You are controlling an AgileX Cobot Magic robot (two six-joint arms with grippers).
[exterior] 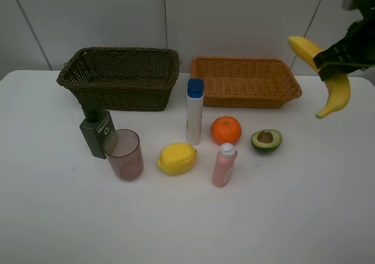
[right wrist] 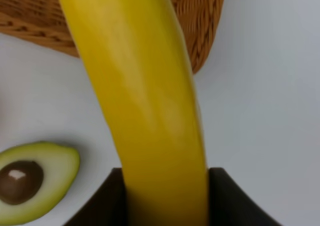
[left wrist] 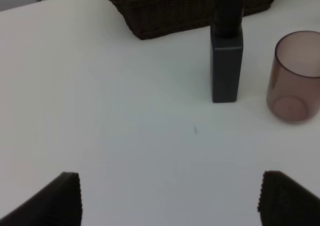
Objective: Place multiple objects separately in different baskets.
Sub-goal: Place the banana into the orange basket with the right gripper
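Banana (exterior: 340, 94) hangs clamped in the right end effector (exterior: 333, 62), aloft at three o'clock of the orange-tan basket (exterior: 246, 97): transport step. Left end effector (left wrist: 170, 191) gapes wide, empty. Next, probably: shift toward nine o'clock over the basket, then release.

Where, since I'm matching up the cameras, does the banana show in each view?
Exterior high: banana at far right, held aloft by the right pincer, right of the orange-tan basket.
Left wrist: not in it.
Right wrist: banana fills the middle, top to bottom.
Shared landmark (exterior, right wrist): the orange-tan basket.
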